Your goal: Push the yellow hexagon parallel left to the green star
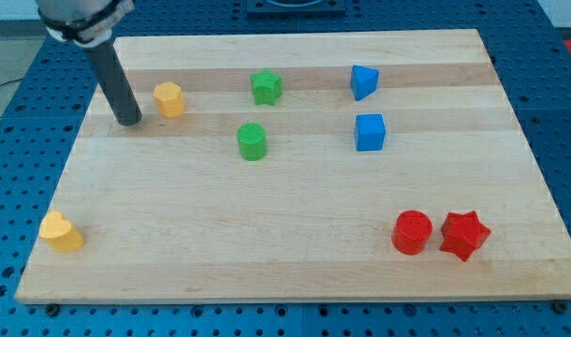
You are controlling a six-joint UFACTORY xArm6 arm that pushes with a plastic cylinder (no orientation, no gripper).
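my tip (131, 122) sits on the wooden board (295, 253) near the view's top left, just to the left of the yellow hexagon (169, 99) and a little lower than it. there is a thin gap between the two, so they look apart, not touching. there are no fingers here to be wide or narrow – just a straight dark rod, and it holds nothing.

the yellow hexagon stands to the view's left of the green star (266, 87), well apart from it and only a bit lower down. below the star sits a green cylinder (252, 141).

further to the view's right there are two blue blocks – a blue wedge-like block (363, 81) on top and a blue cube (370, 132) under it.

in the bottom right a red cylinder (412, 232) and a red star (464, 234) stand side by side, almost touching. far away in the bottom left corner a yellow heart-like block (60, 231) sits alone
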